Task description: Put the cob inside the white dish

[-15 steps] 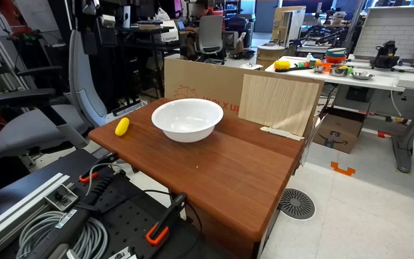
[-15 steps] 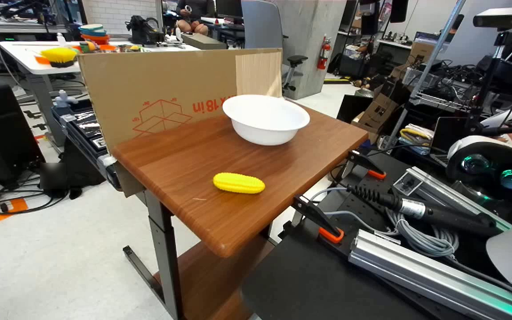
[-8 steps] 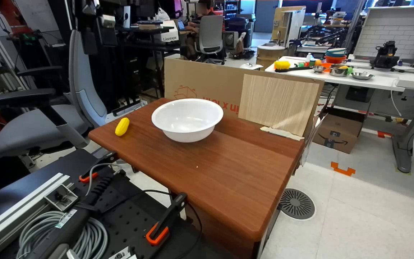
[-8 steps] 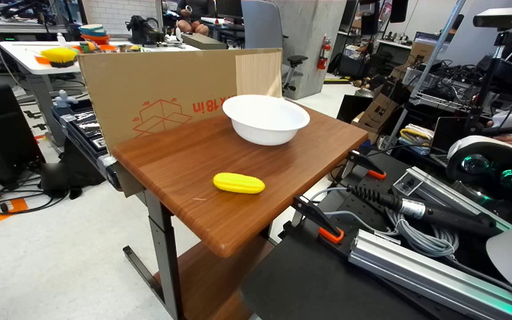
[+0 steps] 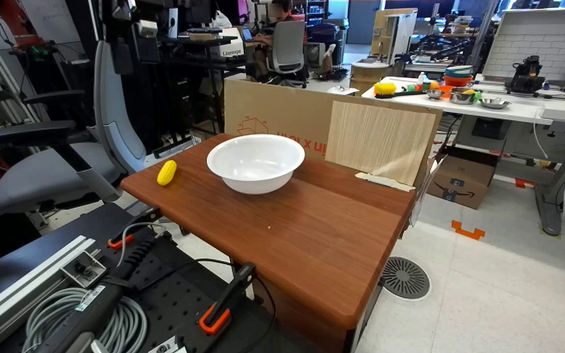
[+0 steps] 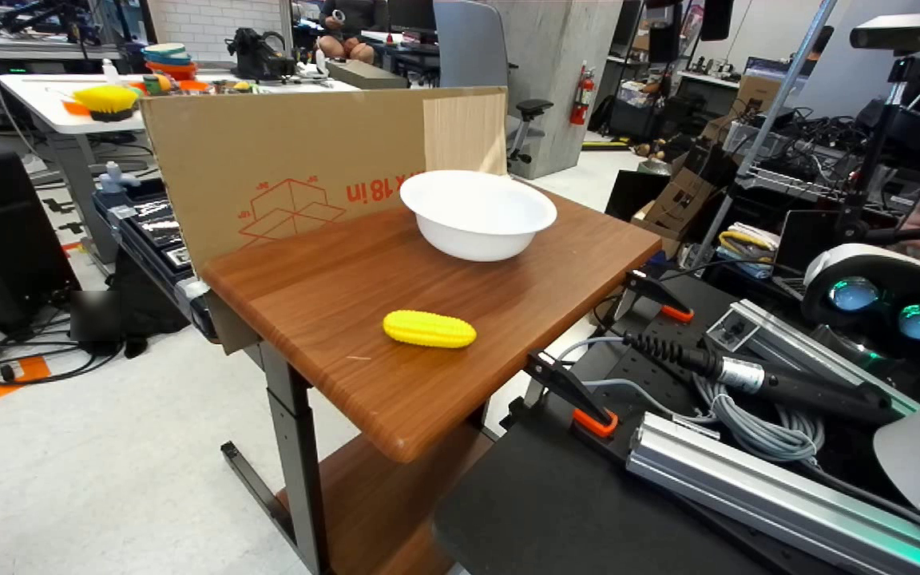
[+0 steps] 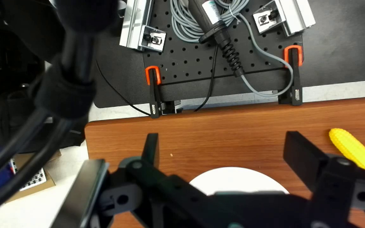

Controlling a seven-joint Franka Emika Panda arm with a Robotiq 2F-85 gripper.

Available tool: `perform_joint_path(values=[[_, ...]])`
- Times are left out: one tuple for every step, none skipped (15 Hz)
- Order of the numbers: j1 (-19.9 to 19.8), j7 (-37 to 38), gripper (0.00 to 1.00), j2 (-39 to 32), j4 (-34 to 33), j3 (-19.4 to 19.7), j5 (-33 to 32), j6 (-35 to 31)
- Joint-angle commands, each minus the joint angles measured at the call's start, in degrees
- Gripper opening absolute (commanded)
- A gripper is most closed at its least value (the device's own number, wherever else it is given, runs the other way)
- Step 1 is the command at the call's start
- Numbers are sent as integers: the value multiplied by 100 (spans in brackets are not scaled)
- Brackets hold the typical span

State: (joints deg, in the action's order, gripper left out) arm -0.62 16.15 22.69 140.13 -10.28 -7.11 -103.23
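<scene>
The cob (image 5: 166,173) is a bright yellow oblong lying on its side on the brown wooden table. It also shows in an exterior view (image 6: 430,329) and at the right of the wrist view (image 7: 353,148). The white dish (image 5: 257,186) stands upright and apart from the cob, also in an exterior view (image 6: 480,241). In the wrist view only part of the dish (image 7: 238,180) shows; the gripper body hides the rest. My gripper (image 7: 222,136) is open and empty, high above the table. Dark blocks at the top of both exterior views look like its fingers (image 6: 665,52).
A cardboard panel (image 6: 292,152) with a light wood board (image 5: 380,139) stands along the table's far edge. Clamps (image 5: 228,299) hold the table (image 5: 302,235) to a black pegboard bench (image 5: 179,289) with a coiled cable (image 5: 125,318).
The cob, the dish and the gripper show no visible movement. At the right edge of an exterior view, a hand with a white object has shifted right and slightly up.
</scene>
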Motion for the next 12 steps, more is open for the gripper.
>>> perform_joint_path(values=[[110, -90, 100, -135, -89, 120, -127, -189], [105, -189, 100, -317, -219, 110, -255, -289], [107, -229, 100, -549, -382, 104, -291, -421], [107, -235, 100, -755, -523, 84, -347, -518], [108, -203, 100, -1011, -701, 56, -404, -573], [122, -190, 100, -1317, -924, 24, -501, -568], [171, -279, 100, -1663, -1181, -13, -629, -510], [234, -384, 100, -1974, -1425, -40, -814, -395], [336, -477, 100, -2286, -1660, -61, -946, -381], [448, -597, 100, -2548, -1848, -76, -1065, -392], [583, -641, 100, -2791, -1990, -109, -1184, -434], [712, -726, 100, -3008, -2142, -123, -1306, -409]])
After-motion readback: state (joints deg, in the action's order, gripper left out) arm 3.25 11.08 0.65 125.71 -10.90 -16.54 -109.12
